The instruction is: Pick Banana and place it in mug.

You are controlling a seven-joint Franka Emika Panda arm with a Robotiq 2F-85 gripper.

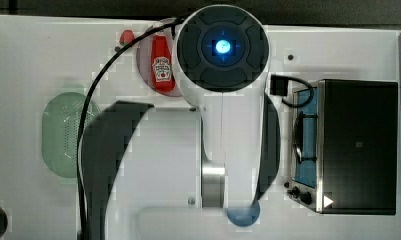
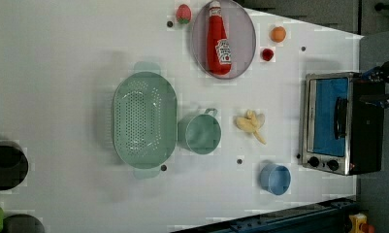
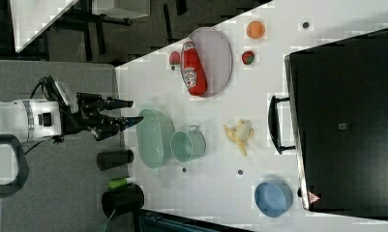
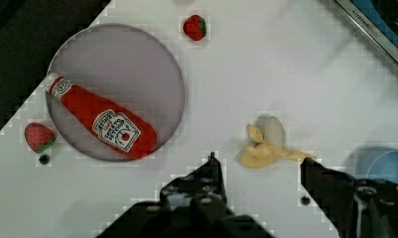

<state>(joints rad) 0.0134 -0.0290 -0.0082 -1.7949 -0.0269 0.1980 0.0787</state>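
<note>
The banana (image 2: 250,124) is small, pale yellow and partly peeled, and it lies on the white table between the mug and the toaster oven. It is also in the right view (image 3: 239,133) and the wrist view (image 4: 266,148). The dull-green mug (image 2: 200,134) stands upright with its handle up in the left view, touching the colander's side; the right view has it too (image 3: 186,145). My gripper (image 3: 136,110) hangs high above the table, open, with nothing between its fingers. In the wrist view the gripper (image 4: 258,161) frames the banana far below.
A light-green colander (image 2: 144,119) sits beside the mug. A blue cup (image 2: 274,178) stands near the toaster oven (image 2: 335,124). A ketchup bottle (image 2: 218,43) lies on a grey plate (image 2: 243,39), with strawberries and an orange (image 2: 278,34) around it. Dark cups stand at the table edge.
</note>
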